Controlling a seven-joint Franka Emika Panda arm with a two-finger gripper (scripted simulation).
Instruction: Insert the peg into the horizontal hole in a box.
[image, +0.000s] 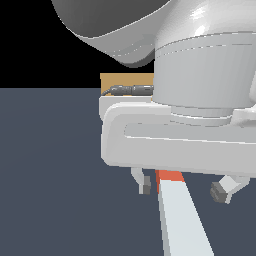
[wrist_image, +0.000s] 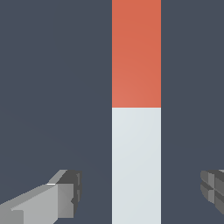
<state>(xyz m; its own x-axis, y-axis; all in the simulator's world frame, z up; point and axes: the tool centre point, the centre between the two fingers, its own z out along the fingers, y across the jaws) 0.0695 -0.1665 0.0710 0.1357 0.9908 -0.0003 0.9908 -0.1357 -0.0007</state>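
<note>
Gripper (wrist_image: 140, 192) fingers spread wide, empty, astride peg (wrist_image: 136, 131) on floor; box (image: 125, 80) behind.

peg (image: 182, 215): flat on floor (image: 50, 175), below gripper (image: 182, 189), between its fingers (image: 145, 184), touching neither
gripper: above peg, straddling it, a gap either side
box (image: 125, 80): behind gripper, mostly hidden by it; well apart from peg
hole: not visible

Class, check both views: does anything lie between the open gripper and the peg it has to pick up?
Nothing visible does. The gripper is open with the peg lying between its fingers, untouched, on bare floor.
</note>
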